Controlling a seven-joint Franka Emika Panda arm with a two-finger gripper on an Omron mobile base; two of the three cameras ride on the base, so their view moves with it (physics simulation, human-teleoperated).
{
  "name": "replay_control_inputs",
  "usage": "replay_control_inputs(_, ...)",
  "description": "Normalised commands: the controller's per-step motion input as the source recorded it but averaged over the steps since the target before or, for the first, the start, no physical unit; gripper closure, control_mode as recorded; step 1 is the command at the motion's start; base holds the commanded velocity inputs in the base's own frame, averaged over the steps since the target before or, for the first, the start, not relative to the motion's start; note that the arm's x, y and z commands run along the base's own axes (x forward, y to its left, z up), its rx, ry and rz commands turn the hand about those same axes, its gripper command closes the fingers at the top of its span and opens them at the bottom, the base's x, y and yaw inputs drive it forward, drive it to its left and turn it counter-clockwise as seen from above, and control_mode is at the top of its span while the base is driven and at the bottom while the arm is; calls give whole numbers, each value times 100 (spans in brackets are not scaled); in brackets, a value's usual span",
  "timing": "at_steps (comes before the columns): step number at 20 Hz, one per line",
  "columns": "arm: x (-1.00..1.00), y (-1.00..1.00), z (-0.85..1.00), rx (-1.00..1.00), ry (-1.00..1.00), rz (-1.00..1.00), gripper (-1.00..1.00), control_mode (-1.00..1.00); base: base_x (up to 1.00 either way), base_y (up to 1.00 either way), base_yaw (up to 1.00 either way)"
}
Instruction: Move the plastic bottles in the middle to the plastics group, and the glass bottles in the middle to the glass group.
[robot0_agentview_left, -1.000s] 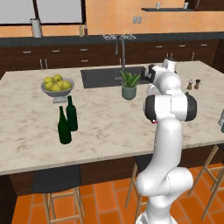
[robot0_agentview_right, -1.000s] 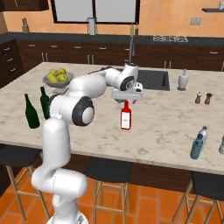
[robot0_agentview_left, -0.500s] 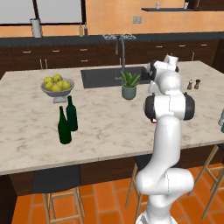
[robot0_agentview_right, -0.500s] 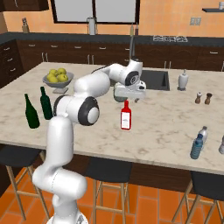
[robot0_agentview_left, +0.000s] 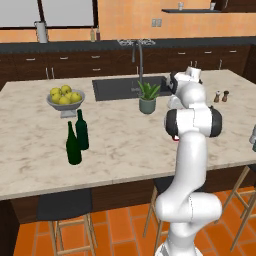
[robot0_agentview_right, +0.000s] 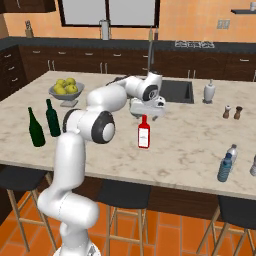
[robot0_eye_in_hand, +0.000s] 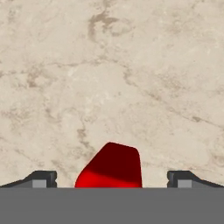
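The red glass bottle (robot0_agentview_right: 144, 134) stands upright mid-counter, white label facing front. My gripper (robot0_agentview_right: 145, 115) hangs just above its neck, open and holding nothing. In the hand view the bottle's red top (robot0_eye_in_hand: 112, 166) sits between my two dark fingertips (robot0_eye_in_hand: 42, 179), which stand wide apart, with my gripper (robot0_eye_in_hand: 111, 180) centred over it. Two tall dark green wine bottles (robot0_agentview_right: 36, 128) (robot0_agentview_left: 74, 144) stand side by side at the left. The blue-grey plastic bottle (robot0_agentview_right: 225, 167) and the clear one (robot0_agentview_right: 232, 152) stand at the front right. In the left base view my arm hides the red bottle.
A bowl of yellow fruit (robot0_agentview_right: 65, 90) sits behind the green bottles. A potted plant (robot0_agentview_left: 148, 98) stands by the dark sink (robot0_agentview_left: 116, 88). A white soap dispenser (robot0_agentview_right: 210, 92) and two small shakers (robot0_agentview_right: 233, 112) are at the back right. Stools stand under the front edge.
My hand has shifted only slightly above the red bottle, jaws staying open. No bottle has moved.
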Motion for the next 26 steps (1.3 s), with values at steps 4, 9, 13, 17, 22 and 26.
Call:
replay_control_inputs(4, -13, 7, -13, -1, 0, 0, -100, -100, 0, 0, 0)
replay_control_inputs(9, 2, 2, -17, -5, 0, 0, -100, -100, 0, 0, 0)
replay_control_inputs(13, 0, 1, -1, -4, -9, 0, -100, -100, 0, 0, 0)
replay_control_inputs(17, -5, 0, 11, 0, -8, 0, -100, -100, 0, 0, 0)
replay_control_inputs(22, -9, 0, 3, -3, -1, -2, -100, -100, 0, 0, 0)
replay_control_inputs(26, -19, 0, -1, -8, -3, -7, -100, -100, 0, 0, 0)
